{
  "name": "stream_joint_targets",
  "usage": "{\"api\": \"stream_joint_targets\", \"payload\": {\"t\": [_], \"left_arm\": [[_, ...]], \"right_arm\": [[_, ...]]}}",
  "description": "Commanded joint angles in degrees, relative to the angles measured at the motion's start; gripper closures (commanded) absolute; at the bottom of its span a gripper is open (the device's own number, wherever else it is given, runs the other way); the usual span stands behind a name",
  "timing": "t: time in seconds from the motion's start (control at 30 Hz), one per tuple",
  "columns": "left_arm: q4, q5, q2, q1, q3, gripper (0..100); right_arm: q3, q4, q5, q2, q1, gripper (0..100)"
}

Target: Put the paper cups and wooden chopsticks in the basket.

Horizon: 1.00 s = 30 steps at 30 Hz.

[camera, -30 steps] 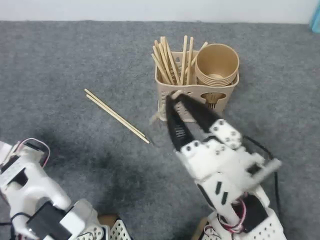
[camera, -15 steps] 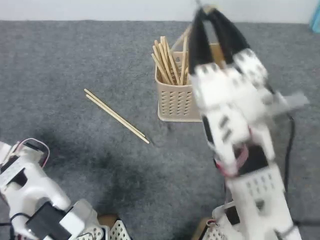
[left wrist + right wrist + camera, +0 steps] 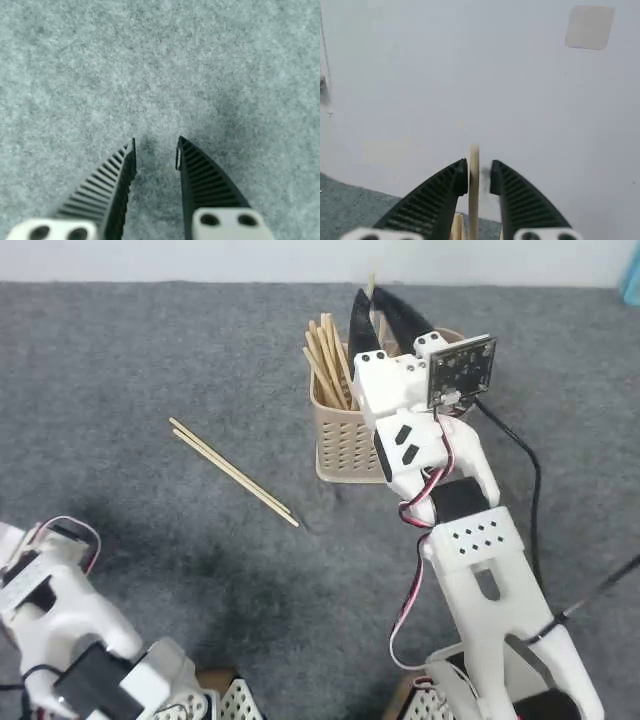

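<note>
A beige perforated basket [image 3: 348, 445] stands on the grey carpet at the back, with several wooden chopsticks [image 3: 328, 360] upright in its left part. My right gripper [image 3: 372, 295] is raised over the basket and points away from the camera. It is opening around one chopstick [image 3: 474, 170], which stands upright between the black fingers in the right wrist view [image 3: 479, 167]. The arm hides the basket's right part. A pair of chopsticks [image 3: 232, 472] lies on the carpet left of the basket. My left gripper [image 3: 155, 145] hangs open over bare carpet.
The left arm's white body [image 3: 70, 630] sits at the front left corner. A pale wall [image 3: 300, 258] borders the carpet at the back. Open carpet stretches between the loose chopsticks and the left arm.
The right gripper has moved level from in front of the basket to over it, and now tilts back over its rim with the chopstick. The left arm has not moved.
</note>
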Motion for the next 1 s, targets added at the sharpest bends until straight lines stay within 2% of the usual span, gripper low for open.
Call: {"api": "stream_joint_targets", "payload": {"t": [0.0, 0.17, 0.33, 0.4, 0.5, 0.6, 0.7, 0.97], "left_arm": [[0.09, 0.44, -0.18, -0.09, -2.51, 87], [0.09, 0.44, -0.18, -0.09, -2.51, 87], [0.09, 0.44, -0.18, -0.09, -2.51, 87], [0.09, 0.44, -0.18, -0.09, -2.51, 87], [0.09, 0.44, -0.18, -0.09, -2.51, 87], [0.09, 0.44, -0.18, -0.09, -2.51, 87], [0.09, 0.44, -0.18, -0.09, -2.51, 87], [0.09, 0.44, -0.18, -0.09, -2.51, 87]], "right_arm": [[-4.75, 3.74, -0.26, -1.1, 0.48, 79.9], [-17.85, 20.35, -0.97, -2.24, 0.92, 80.3], [-27.69, 31.96, -12.75, -6.29, 0.22, 80.4], [-29.36, 36.09, -15.3, -7.96, -2.86, 80.4], [-29.63, 43.3, -12.4, -8.84, -10.33, 80.5], [-29.1, 53.58, -4.92, -7.16, -20.35, 80.5], [-26.64, 58.68, 0.0, -3.3, -26.86, 80.5], [-22.51, 58.77, 4.04, 15.08, -28.35, 80.5]]}}
